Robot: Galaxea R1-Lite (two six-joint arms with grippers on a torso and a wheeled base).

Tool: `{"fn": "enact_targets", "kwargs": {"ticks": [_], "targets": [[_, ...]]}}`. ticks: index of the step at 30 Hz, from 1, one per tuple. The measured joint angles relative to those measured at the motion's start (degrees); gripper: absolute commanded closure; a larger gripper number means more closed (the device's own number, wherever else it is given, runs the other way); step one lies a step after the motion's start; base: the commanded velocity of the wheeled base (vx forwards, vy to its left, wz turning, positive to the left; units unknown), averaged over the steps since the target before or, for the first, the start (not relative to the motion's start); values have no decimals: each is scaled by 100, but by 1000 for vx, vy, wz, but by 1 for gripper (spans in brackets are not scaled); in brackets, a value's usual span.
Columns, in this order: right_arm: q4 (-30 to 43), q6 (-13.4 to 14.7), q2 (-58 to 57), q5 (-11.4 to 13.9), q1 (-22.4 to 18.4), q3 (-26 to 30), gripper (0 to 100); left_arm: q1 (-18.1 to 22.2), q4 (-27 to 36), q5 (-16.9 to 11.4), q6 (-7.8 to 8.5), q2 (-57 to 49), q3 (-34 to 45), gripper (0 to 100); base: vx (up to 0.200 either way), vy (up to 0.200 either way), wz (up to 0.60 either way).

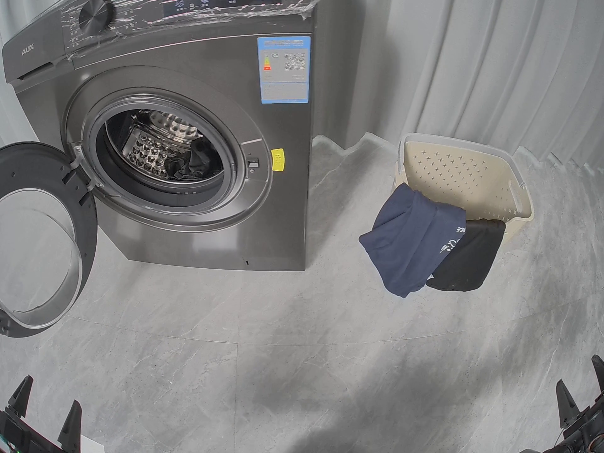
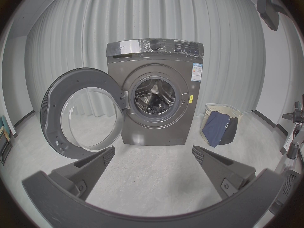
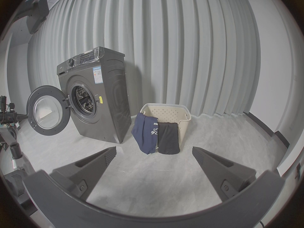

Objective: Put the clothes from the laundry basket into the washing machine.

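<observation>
Two garments hang over the front rim of the laundry basket (image 1: pixel 469 158), well ahead of the right jaws. The navy garment (image 1: pixel 412 237) is on the side nearer the washing machine (image 1: pixel 207 221). The black garment (image 1: pixel 469 256) is just beside it, with the navy cloth lapping over its edge. Both drape down the basket's outer wall toward the floor (image 1: pixel 283 360).

The right jaws are wide open with nothing between them, well above the floor and far short of the basket. The left jaws are open too and hold nothing, their dark fingers (image 2: pixel 90 167) spread apart. The two pairs of jaws are well apart from each other.

Straight ahead of the left jaws, and well away from them, stands the grey front-loading washing machine. Its round door (image 1: pixel 38 240) is swung fully open to the robot's left. A dark piece of clothing (image 1: pixel 192 158) lies inside the drum (image 1: pixel 151 149).

The cream basket stands on the floor to the right of the machine, near it but not touching. Clear film (image 1: pixel 189 1) is stretched over the machine's control panel. A blue label (image 1: pixel 284 69) and a small yellow sticker (image 1: pixel 277 159) are on its front. A pale curtain (image 1: pixel 472 51) hangs behind the machine and the basket.
</observation>
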Motion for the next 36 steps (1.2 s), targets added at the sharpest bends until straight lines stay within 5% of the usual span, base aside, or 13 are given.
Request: {"fn": "enact_targets", "kwargs": {"ticks": [10, 23, 36], "targets": [[5, 0, 2, -2, 2, 0, 0, -2, -2, 2, -13, 2, 0, 0, 0, -20, 0], [2, -2, 5, 0, 0, 0, 0, -5, -2, -6, -11, 2, 0, 0, 0, -200, 0], [5, 0, 5, 1, -6, 0, 0, -10, 0, 0, 1, 2, 0, 0, 0, -77, 0]]}}
